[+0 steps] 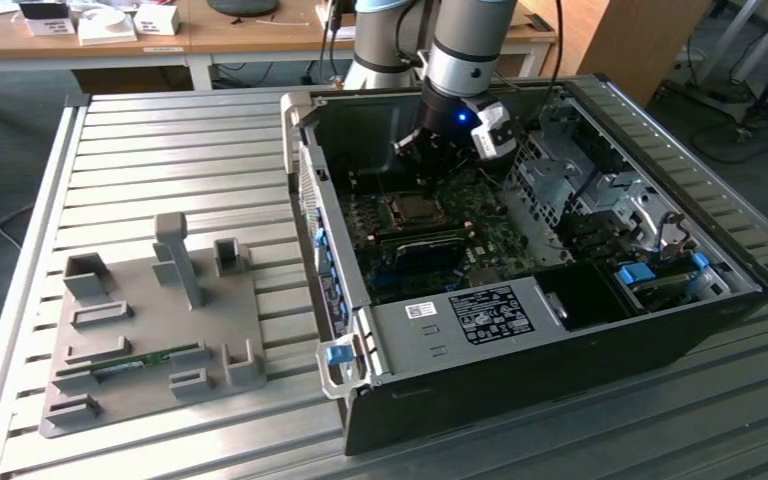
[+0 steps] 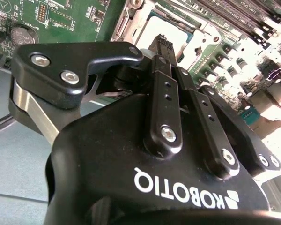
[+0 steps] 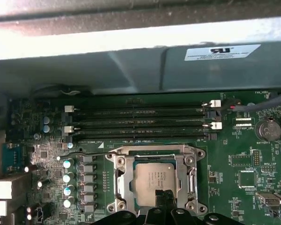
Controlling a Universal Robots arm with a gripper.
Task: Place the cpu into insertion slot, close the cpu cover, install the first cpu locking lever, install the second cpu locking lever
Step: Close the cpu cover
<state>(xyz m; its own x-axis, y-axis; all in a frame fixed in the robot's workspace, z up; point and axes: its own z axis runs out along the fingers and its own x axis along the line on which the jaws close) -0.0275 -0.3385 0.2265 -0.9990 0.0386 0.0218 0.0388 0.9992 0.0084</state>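
Plainly, in the first wrist view the cpu sits in the insertion slot beneath the lowered cpu cover, with the clenched, empty tool at its edge; the exterior view shows the computer case on the counter.

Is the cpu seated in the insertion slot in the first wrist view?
Yes, the cpu lies flat inside the metal rim of the insertion slot, with its grey top facing up.

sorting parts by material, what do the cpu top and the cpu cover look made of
The cpu top looks like dull grey metal with a matte sheen. The cpu cover looks like bare silvery sheet metal, glinting along its edges; possibly steel, unconfirmed.
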